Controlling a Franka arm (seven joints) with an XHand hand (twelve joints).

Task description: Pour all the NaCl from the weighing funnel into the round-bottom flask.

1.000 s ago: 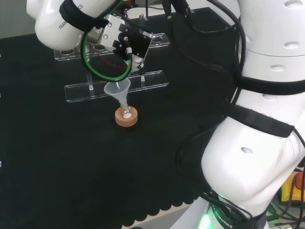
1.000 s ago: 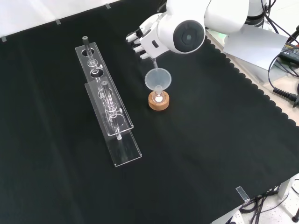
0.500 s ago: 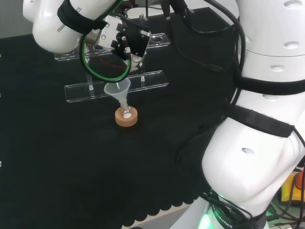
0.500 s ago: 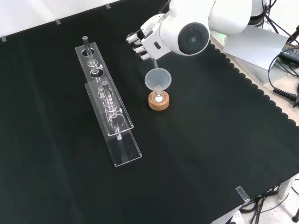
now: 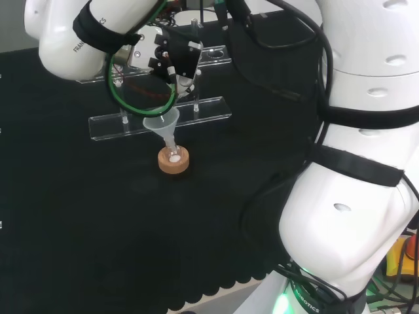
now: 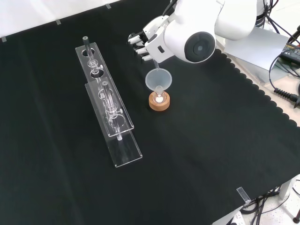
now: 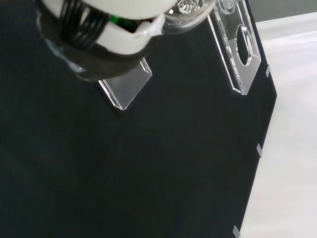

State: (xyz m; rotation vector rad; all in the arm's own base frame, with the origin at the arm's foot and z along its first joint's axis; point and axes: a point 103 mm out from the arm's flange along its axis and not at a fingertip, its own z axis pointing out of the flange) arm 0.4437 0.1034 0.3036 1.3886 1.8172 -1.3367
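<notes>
One funnel [image 6: 158, 79] in one flask [image 6: 159, 97] on cork ring [image 6: 159, 103], one clear two-tier rack, hand [image 6: 149, 41] fingers [image 6: 138, 47] curled, contents unclear.

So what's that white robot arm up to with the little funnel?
The black and white hand hangs just above a clear plastic funnel, whose stem sits in the neck of a small round-bottom glass flask on a cork ring stand. A little white powder shows in the flask's bottom. Whether the fingers touch the funnel's rim I cannot tell. One clear plastic two-tier rack stands to the left in the front view.
</notes>
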